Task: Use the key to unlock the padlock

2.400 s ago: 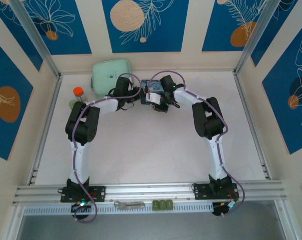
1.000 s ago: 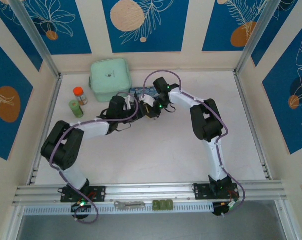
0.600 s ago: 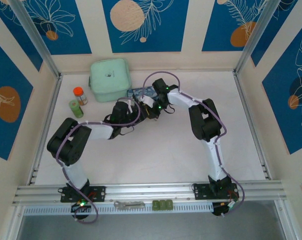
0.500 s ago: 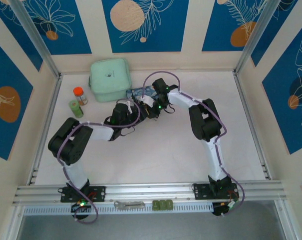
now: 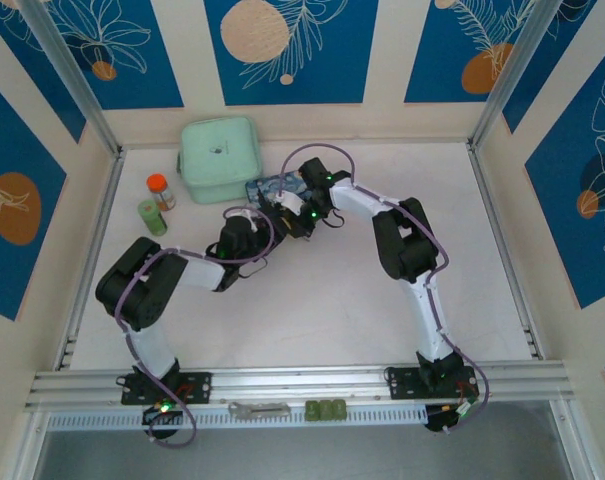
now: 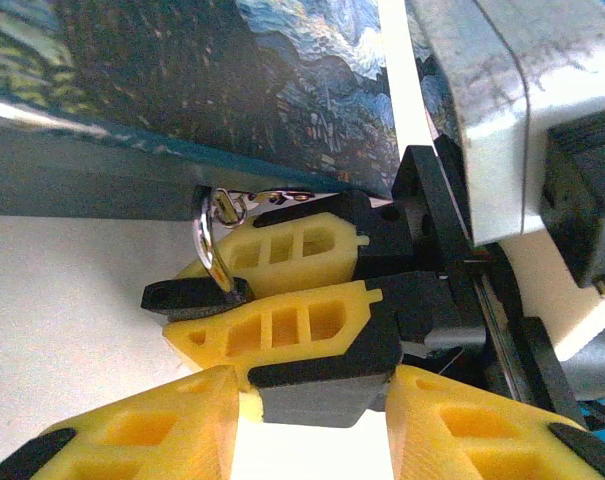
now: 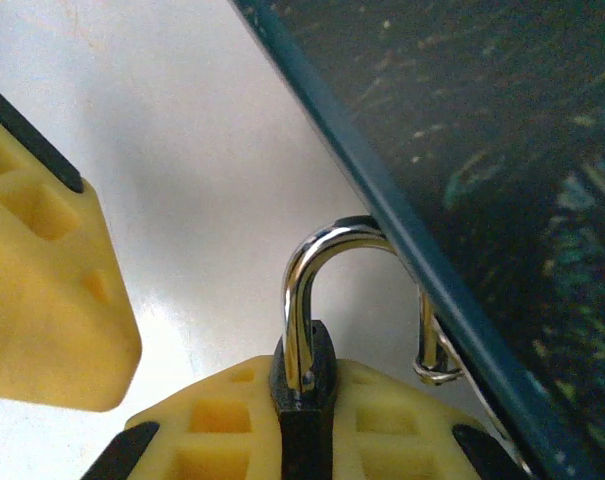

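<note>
Steel shackle hooked to the tin box (image 7: 502,150), body pinched in the right tool (image 7: 304,440).
The dark padlock (image 7: 300,375) hangs at the box's 5 o'clock edge, toward 12 o'clock on the desk (image 5: 312,300). Its shackle (image 7: 294,290) rises to 12 o'clock from the right tool, which is clamped on the body. The left tool (image 6: 307,430) is partly open just beside it. I judge the lock small, rigid, light and slick, so grip its flat faces rather than the rounded shackle, or it may swivel.

The top camera looks down on the whole table (image 5: 312,300) from high behind its near edge. Both wrist cameras sit very close, sharing the padlock (image 7: 300,335) beside the tin box (image 6: 182,80).
</note>
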{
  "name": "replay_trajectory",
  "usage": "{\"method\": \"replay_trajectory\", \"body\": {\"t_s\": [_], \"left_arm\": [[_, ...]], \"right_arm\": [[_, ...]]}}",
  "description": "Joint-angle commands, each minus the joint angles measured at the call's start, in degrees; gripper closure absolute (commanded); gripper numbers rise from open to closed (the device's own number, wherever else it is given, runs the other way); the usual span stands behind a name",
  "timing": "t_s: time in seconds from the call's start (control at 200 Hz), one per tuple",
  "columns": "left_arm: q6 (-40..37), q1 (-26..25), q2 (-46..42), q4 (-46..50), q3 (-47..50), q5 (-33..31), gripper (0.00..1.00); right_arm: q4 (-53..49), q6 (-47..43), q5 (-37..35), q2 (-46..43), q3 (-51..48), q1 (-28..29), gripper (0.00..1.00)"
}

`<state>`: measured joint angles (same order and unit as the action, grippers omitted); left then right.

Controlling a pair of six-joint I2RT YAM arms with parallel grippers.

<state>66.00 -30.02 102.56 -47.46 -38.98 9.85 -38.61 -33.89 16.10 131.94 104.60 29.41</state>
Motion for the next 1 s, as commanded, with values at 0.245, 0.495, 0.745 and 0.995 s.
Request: {"method": "replay_trajectory", "body": {"t_s": [0.245, 0.495, 0.745, 0.995], "left_arm": [[-1.3, 3.2, -1.5, 3.9, 2.0, 5.1, 0.55], [2.1, 4.0, 3.1, -2.4, -0.9, 3.7, 0.57], [5.3, 3.3, 8.6, -9.2, -5.8, -2.1, 0.58], [6.5, 2.5, 10.9, -11.1, -7.1, -2.1, 0.61]], "right_arm": [[-5.7, 3.1, 0.6, 1.8, 5.2, -0.8, 1.00], [-5.8, 2.3, 0.9, 1.1, 4.0, -0.5, 1.00], [-7.2, 1.0, 1.5, 1.8, 4.9, -0.3, 1.00], [-7.5, 0.8, 2.7, 1.2, 4.2, -0.1, 1.00]]}}
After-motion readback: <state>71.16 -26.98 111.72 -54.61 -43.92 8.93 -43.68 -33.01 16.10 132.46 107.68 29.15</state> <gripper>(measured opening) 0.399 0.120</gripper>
